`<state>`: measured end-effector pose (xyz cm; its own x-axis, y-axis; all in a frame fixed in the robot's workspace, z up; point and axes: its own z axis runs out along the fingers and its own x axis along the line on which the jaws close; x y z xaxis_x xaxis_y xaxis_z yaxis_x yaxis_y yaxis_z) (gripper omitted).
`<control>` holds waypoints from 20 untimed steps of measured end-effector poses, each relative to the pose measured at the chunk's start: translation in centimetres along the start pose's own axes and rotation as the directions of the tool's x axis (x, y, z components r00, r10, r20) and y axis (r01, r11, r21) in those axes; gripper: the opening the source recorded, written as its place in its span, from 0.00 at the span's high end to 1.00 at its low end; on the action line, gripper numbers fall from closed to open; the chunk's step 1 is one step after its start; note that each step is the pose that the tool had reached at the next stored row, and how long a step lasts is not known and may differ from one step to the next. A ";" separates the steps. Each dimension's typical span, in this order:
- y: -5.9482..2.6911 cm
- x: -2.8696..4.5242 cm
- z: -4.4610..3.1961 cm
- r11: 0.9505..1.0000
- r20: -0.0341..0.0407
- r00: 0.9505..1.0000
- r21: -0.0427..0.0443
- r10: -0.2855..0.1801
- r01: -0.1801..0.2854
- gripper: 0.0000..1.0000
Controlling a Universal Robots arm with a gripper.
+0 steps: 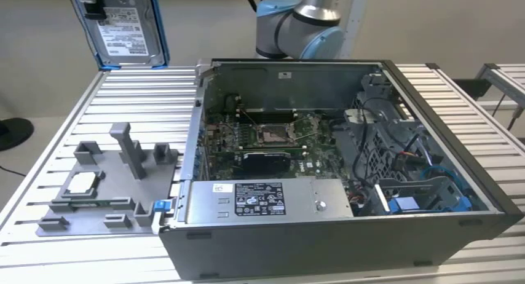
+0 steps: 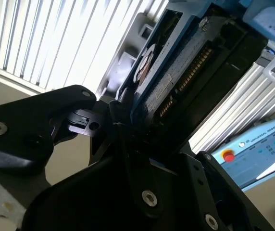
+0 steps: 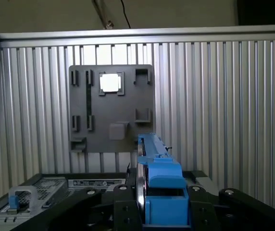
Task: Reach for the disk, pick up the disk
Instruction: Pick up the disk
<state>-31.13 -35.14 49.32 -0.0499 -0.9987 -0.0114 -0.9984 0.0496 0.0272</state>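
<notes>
The disk (image 1: 130,32), a silver drive with a white label in a blue bracket, hangs upright in the air above the table's far corner at the exterior view's left. My gripper (image 1: 92,7) is shut on its upper edge. In the first wrist view the disk (image 3: 157,175) is edge-on, its blue bracket held between the black fingers (image 3: 128,211). In the second wrist view the disk (image 2: 173,72) slants away from the gripper (image 2: 128,127), which clamps its near end.
An open computer case (image 1: 426,112) takes up the table's middle and right, with a silver box with a black label (image 1: 262,201) at its front. A grey fixture plate (image 1: 107,192) holding a small square chip (image 1: 82,182) lies at the left. A teach pendant (image 2: 253,156) is nearby.
</notes>
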 end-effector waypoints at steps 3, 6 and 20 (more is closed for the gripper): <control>-0.65 -0.03 -0.02 1.000 0.000 1.000 0.000 0.000 0.000 1.00; -1.14 -0.06 -0.03 1.000 0.000 1.000 0.000 0.000 0.000 1.00; -3.70 -0.18 -0.10 1.000 0.000 1.000 0.000 0.000 0.000 1.00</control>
<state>-27.42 -35.14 49.32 -0.0498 -0.9987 -0.0114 -0.9984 0.0495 0.0273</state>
